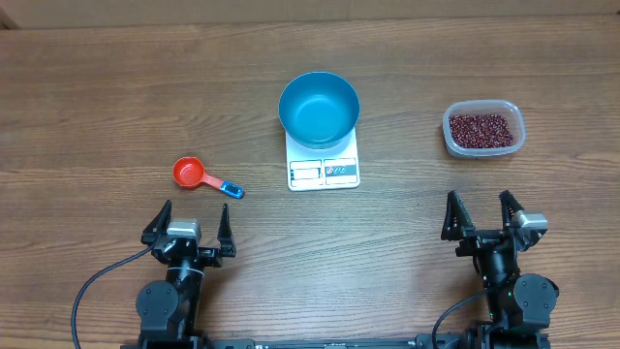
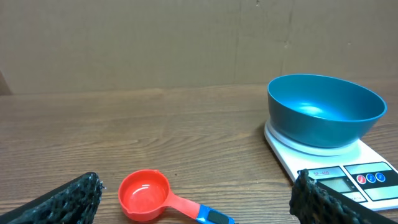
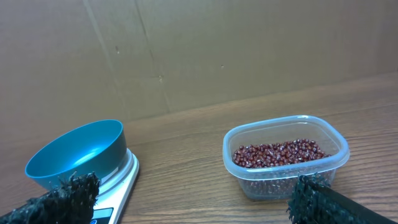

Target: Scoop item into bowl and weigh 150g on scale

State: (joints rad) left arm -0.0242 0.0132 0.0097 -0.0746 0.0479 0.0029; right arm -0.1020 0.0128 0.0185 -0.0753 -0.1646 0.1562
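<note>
Nothing is scooped yet: the bowl (image 1: 319, 108) is set empty on the scale (image 1: 324, 171), the beans (image 1: 480, 127) are held in the tub (image 1: 452, 142) at its 3 o'clock, the scoop (image 1: 190, 174) is left ungrasped at 8 o'clock, and the left pincer (image 1: 194, 208) and right pincer (image 1: 479, 199) are spread, empty, by the worktop's (image 1: 97, 97) 6 o'clock edge.

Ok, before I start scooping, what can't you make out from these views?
Scale display reading: too small overhead; in the left wrist view a finger covers part.
Scoop handle end: cut off by the left wrist view's bottom edge; whole overhead.
Tub's near corner: behind a finger in the right wrist view.
</note>
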